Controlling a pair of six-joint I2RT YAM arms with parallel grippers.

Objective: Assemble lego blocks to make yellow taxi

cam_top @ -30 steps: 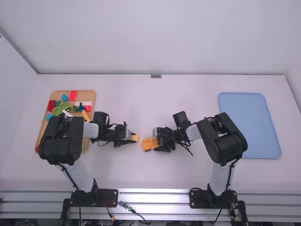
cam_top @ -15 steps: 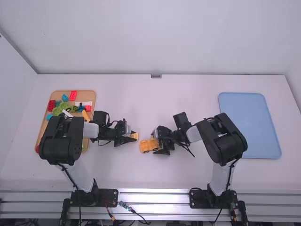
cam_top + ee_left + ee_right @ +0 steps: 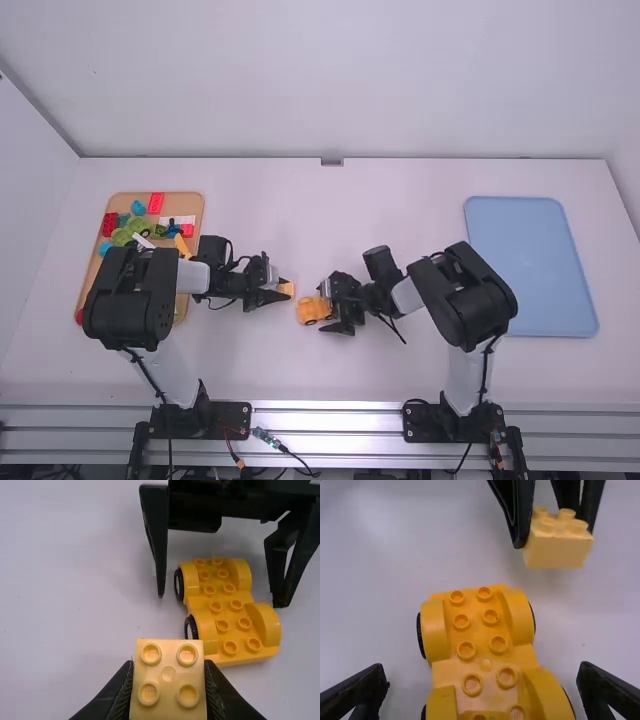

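my left gripper (image 3: 284, 292) is clamping a pale yellow block (image 3: 168, 680). my right gripper (image 3: 324, 308) is holding its jaws open, one each side of the wheeled yellow base (image 3: 481, 647), which is resting on the tabletop (image 3: 300, 370).

Well to the left of the left pincer (image 3: 284, 290), a tan tray (image 3: 192, 203) is seen on the white table (image 3: 290, 220). In it, a bright red brick (image 3: 155, 203) is placed farther from the arms' bases than that pincer, as are a dark red brick (image 3: 109, 224) and green pieces (image 3: 122, 237). Well to the right of the right pincer (image 3: 325, 308), an empty-looking pale blue tray (image 3: 540, 265) is set. Beyond both pincers, the table is bordered by a white wall (image 3: 330, 80).
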